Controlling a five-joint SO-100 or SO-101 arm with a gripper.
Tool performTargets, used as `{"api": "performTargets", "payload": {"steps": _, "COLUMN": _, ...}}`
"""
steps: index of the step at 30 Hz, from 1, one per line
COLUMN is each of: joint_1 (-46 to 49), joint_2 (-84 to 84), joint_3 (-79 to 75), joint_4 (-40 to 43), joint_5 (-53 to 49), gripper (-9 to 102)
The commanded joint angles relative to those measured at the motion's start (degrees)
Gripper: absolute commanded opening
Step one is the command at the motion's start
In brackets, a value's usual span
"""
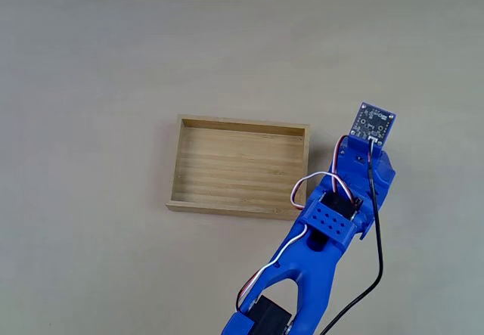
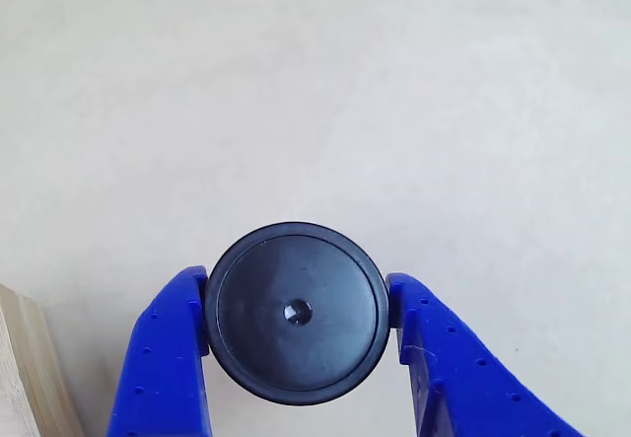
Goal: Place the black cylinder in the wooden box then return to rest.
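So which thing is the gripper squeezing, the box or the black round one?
The black cylinder. The gripper pinches it from both sides; the wooden box sits apart, with nothing in it.

Fixed view: arm (image 1: pixel 333 237) hides pincer & cylinder; other view: wooden box (image 2: pixel 25 378) cropped at left edge.

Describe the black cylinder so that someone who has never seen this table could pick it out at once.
Start from the wooden box, the big shallow tray on the pale table, and follow the blue arm beside it to its gripper. In the other view, the black cylinder sits between the two blue fingers. It is the only round, matte black thing, with a small dimple in the centre of its top.
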Motion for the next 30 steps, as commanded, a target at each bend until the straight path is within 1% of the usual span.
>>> {"api": "performTargets", "payload": {"steps": 1, "joint_1": -0.18, "joint_2": -1.85, "joint_3": -6.86, "joint_4": -2.11, "joint_5": 0.35, "gripper": 22}}
{"api": "performTargets", "payload": {"steps": 13, "joint_1": -0.26, "joint_2": -5.01, "joint_3": -5.62, "joint_4": -1.67, "joint_5": 0.09, "gripper": 18}}
{"api": "performTargets", "payload": {"steps": 20, "joint_1": -1.23, "joint_2": -16.70, "joint_3": -5.27, "joint_4": 9.14, "joint_5": -3.52, "gripper": 18}}
{"api": "performTargets", "payload": {"steps": 24, "joint_1": -2.90, "joint_2": -24.52, "joint_3": -1.32, "joint_4": 9.84, "joint_5": -6.33, "gripper": 18}}
{"api": "performTargets", "payload": {"steps": 30, "joint_1": -6.94, "joint_2": -39.38, "joint_3": 11.60, "joint_4": 9.84, "joint_5": -6.59, "gripper": 19}}
